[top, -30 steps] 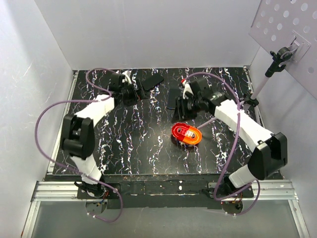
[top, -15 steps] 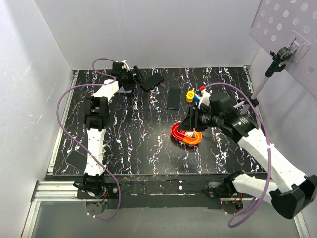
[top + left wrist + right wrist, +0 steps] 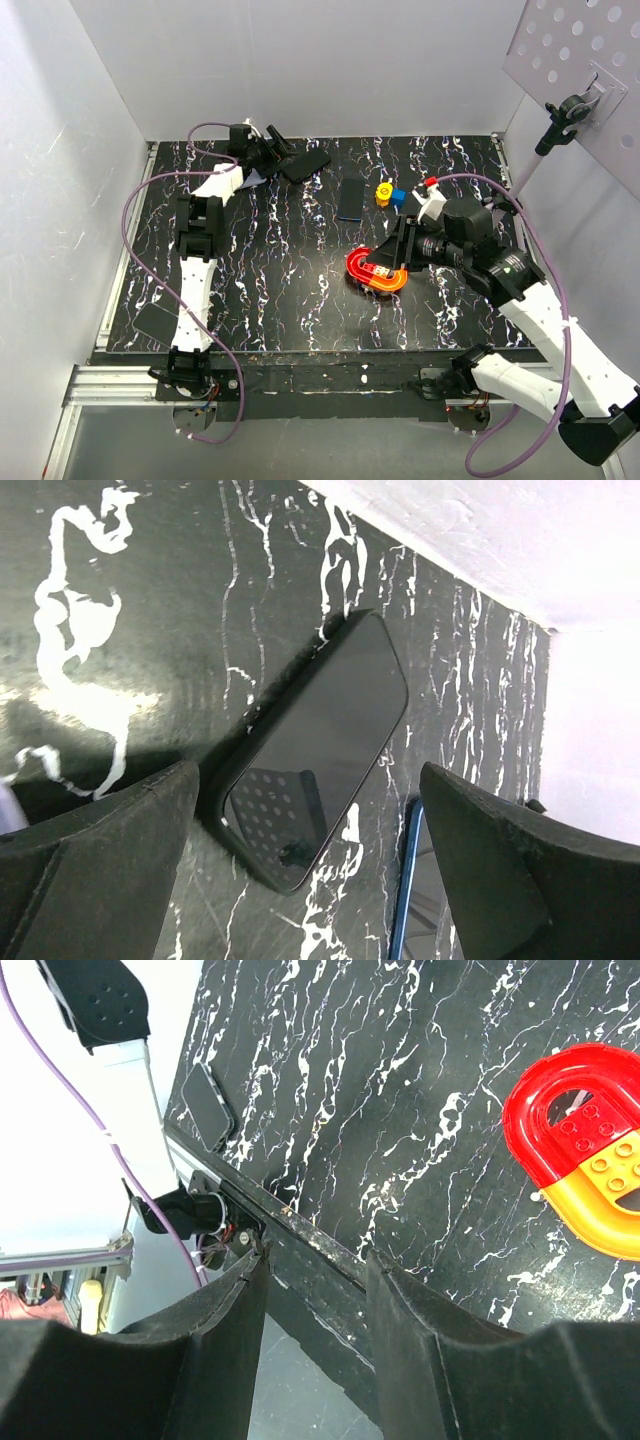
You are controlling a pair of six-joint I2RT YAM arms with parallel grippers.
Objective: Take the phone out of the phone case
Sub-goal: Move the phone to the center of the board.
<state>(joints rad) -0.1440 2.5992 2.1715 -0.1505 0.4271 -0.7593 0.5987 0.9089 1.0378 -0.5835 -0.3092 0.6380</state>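
Both empty | left gripper (image 3: 278, 152) wide apart; phone case (image 3: 320, 740) just beyond jaws | right gripper (image 3: 312, 1265) half-parted

Lab cell — white walls (image 3: 300, 70), black marbled table (image 3: 290, 290), perforated panel (image 3: 560, 40), aluminium rail (image 3: 110, 384).

arms (image 3: 192, 295): white shells, black joints | cables (image 3: 123, 215): purple | pincer fingers (image 3: 90, 860): black

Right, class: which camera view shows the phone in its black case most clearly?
The left wrist view: the phone in its black case lies large and central, screen up, the case rim visible. The top view shows it small at the table's far edge, by the left gripper. The right wrist view doesn't show it.
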